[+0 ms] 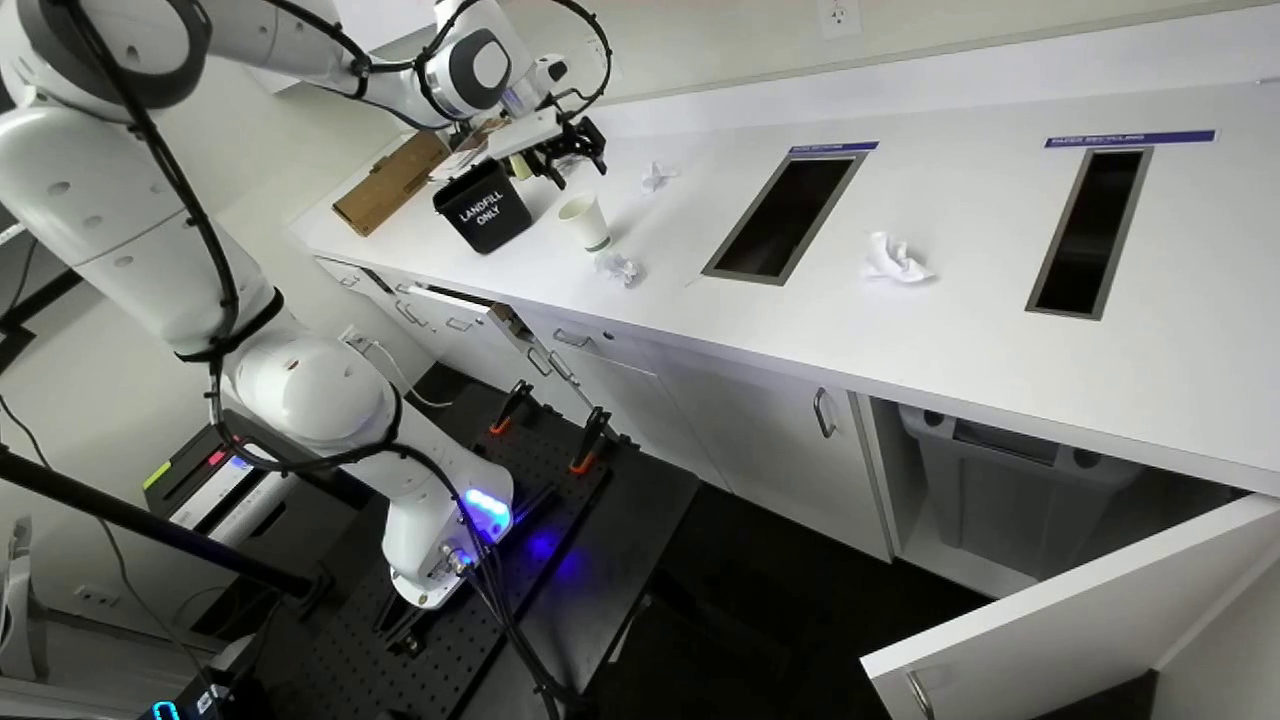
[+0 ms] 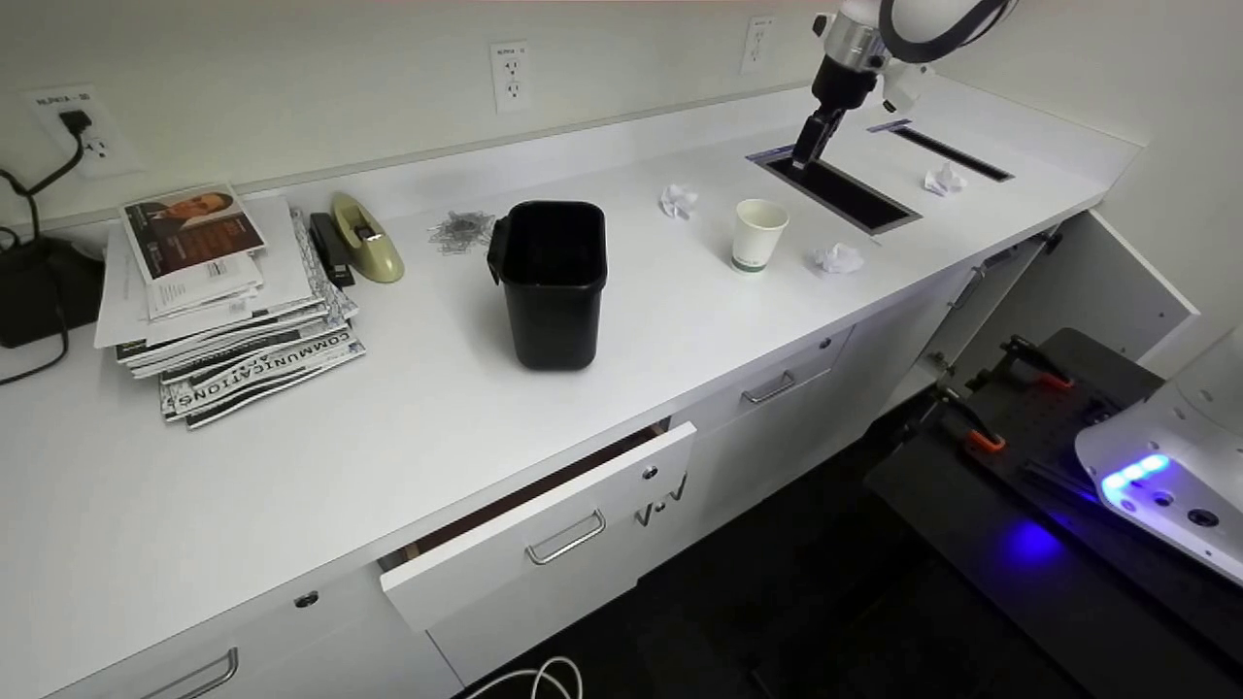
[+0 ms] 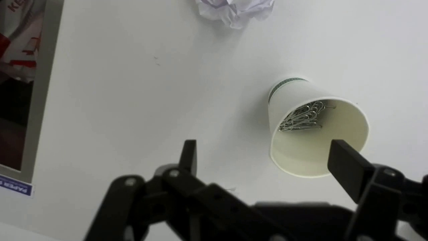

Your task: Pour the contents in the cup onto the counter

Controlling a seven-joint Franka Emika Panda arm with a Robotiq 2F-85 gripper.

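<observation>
Pale wall (image 2: 369, 92), white cabinets (image 1: 770, 450), drawer (image 2: 539, 529) standing open, dark floor (image 2: 728, 592), its material unclear

In an exterior view, magazines (image 2: 243, 330) are kinda hogging the left, a tape dispenser (image 2: 376, 254) is sitting upper left, a black bin (image 2: 554, 325) is chilling mid-frame.
</observation>
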